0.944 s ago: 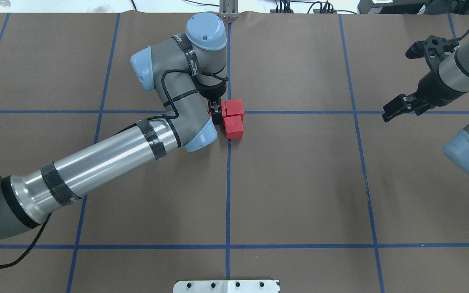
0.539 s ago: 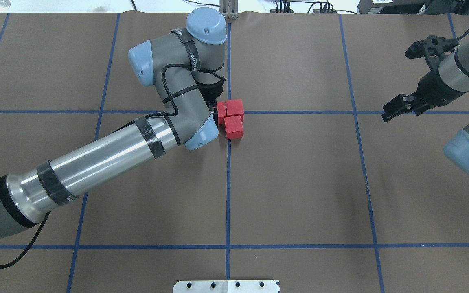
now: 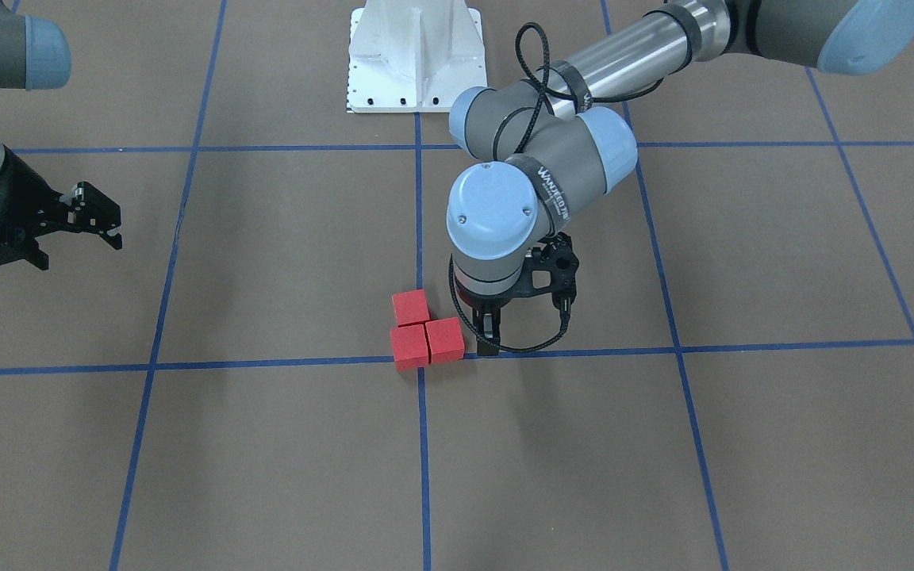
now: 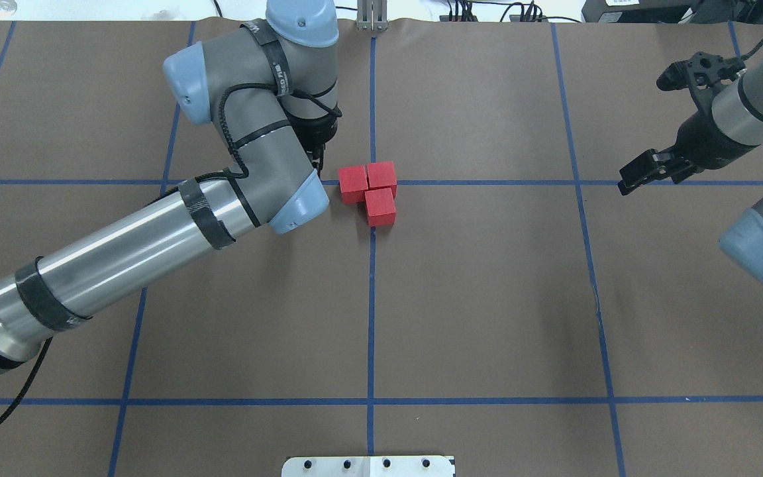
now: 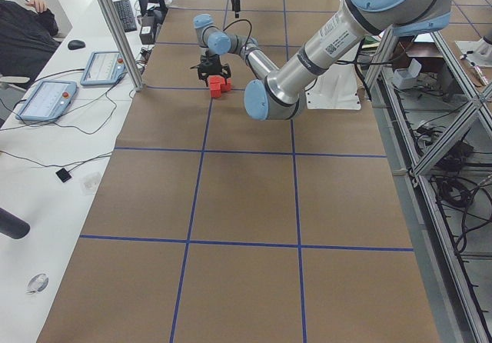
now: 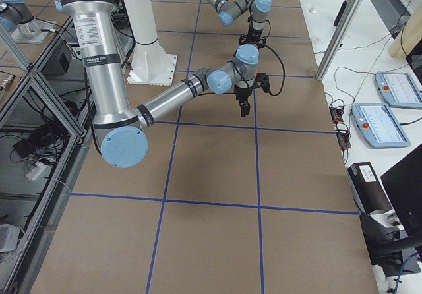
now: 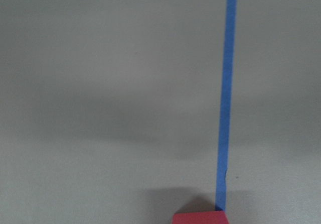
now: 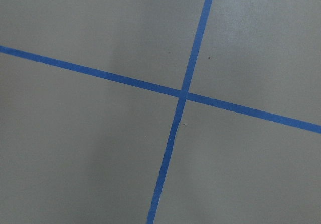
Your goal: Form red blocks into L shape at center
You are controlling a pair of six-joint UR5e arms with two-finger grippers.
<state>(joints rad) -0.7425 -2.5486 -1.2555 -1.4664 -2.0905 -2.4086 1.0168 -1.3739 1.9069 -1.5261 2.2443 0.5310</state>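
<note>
The three red blocks (image 4: 380, 206) lie touching in an L in the middle of the brown surface (image 4: 487, 298), covering the center crossing of the blue tape lines (image 4: 371, 298): two side by side along the line running toward the left and right edges, the third against the right-hand one on the robot's side. The left gripper (image 3: 489, 341) hangs just beside the L toward the left edge, grasping no block, its fingers spread. The right gripper (image 4: 650, 179) hovers spread and empty near the right edge.
</note>
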